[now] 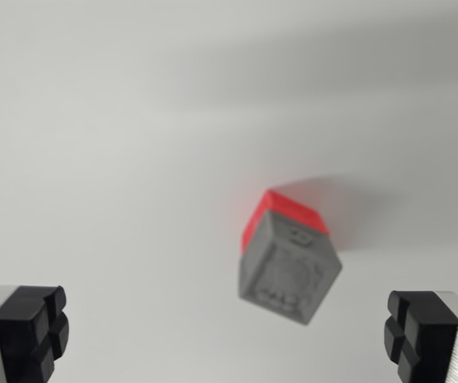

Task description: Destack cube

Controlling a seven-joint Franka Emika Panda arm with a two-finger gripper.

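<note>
While the gripper (227, 335) hangs wide open and empty, the grey cube (290, 271) sits on the red cube (281, 214), ahead and slightly right of centre. It looks like the approach; next, centre and descend.

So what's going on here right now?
This is the wrist view, looking down on a stack of two cubes on a plain white surface: a grey cube sits on a red cube. The end effector is open, its fingers at the bottom corners of the view, well apart and touching nothing. The stack lies between them, a little toward the wrist view's right. Nothing is gripped, so the destacking has not yet begun. The picture is somewhat blurred.
</note>
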